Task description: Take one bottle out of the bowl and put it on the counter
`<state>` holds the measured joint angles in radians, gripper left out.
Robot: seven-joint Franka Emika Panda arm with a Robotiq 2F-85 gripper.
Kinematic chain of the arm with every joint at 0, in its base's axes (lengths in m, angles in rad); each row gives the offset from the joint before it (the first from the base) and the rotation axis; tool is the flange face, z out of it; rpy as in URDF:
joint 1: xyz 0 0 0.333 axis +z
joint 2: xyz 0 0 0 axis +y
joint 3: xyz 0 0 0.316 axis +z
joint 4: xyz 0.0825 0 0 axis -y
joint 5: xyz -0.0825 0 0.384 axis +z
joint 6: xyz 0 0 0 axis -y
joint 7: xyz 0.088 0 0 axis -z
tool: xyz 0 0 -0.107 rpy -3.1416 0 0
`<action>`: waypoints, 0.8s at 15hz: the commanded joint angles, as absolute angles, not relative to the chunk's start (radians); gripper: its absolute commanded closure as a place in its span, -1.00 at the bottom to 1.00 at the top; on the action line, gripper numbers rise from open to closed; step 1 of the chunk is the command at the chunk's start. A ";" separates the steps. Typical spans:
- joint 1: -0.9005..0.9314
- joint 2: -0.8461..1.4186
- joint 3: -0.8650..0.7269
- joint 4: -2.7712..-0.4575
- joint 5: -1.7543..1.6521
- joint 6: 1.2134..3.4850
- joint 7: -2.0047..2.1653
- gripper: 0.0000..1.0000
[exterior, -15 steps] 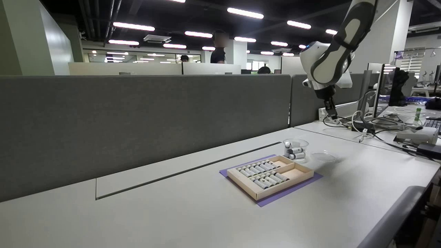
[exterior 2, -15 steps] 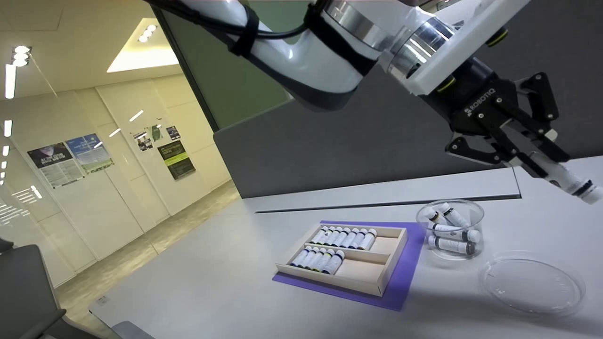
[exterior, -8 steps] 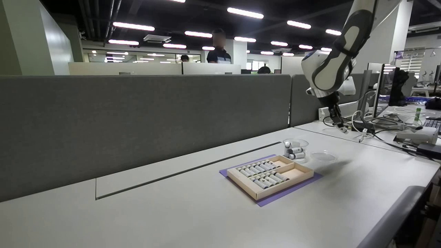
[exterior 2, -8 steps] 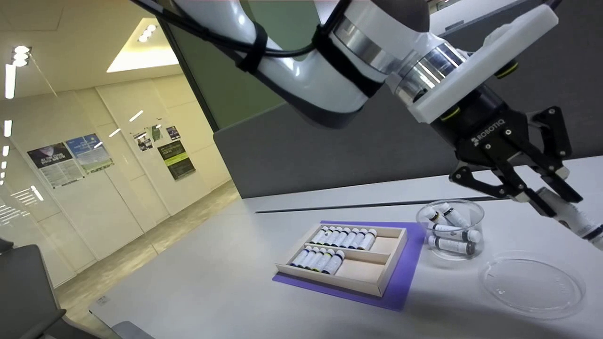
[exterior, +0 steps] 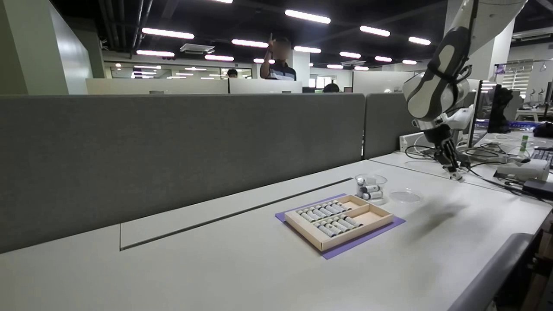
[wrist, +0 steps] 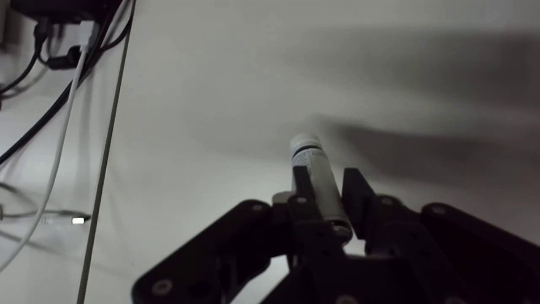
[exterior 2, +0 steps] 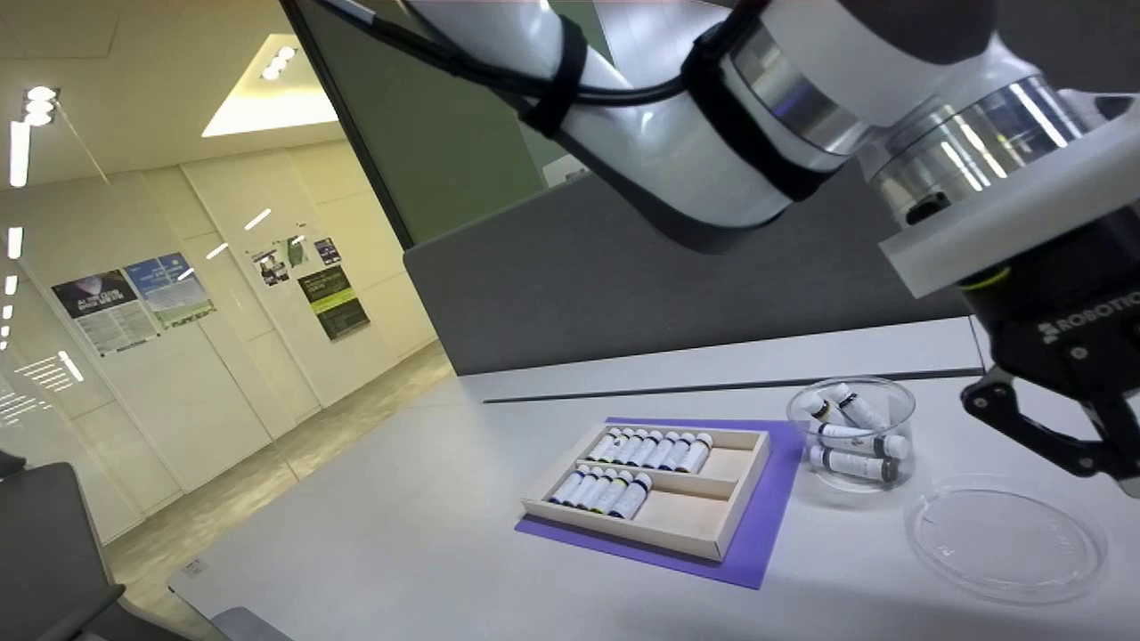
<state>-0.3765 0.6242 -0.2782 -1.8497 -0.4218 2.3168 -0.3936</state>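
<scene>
My gripper (wrist: 327, 177) is shut on a small white bottle (wrist: 324, 181) with a white cap, held tilted in the wrist view. In an exterior view the gripper (exterior: 449, 162) and its bottle (exterior: 456, 176) hang over the far right part of the white counter (exterior: 207, 272), above its shadow. In an exterior view the fingertips and held bottle are cut off at the right edge. The clear bowl (exterior 2: 848, 487) stands upright on the counter with several bottles (exterior 2: 853, 465) in it; it also shows in an exterior view (exterior: 382, 178).
A tan tray (exterior 2: 623, 529) with rows of bottles lies on a purple sheet (exterior 2: 768, 525) beside the bowl. A clear round lid (exterior 2: 1006, 543) lies flat near the bowl. Cables (wrist: 59, 143) lie past a counter seam (wrist: 101, 169). A grey partition (exterior: 181, 160) runs along the back.
My arm has moved right and down in both exterior views, away from the bowl, carrying the bottle. The bowl, lid and tray have not moved.
</scene>
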 commanded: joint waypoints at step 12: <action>-0.574 0.901 -0.214 -1.534 -0.024 2.203 -0.371 0.91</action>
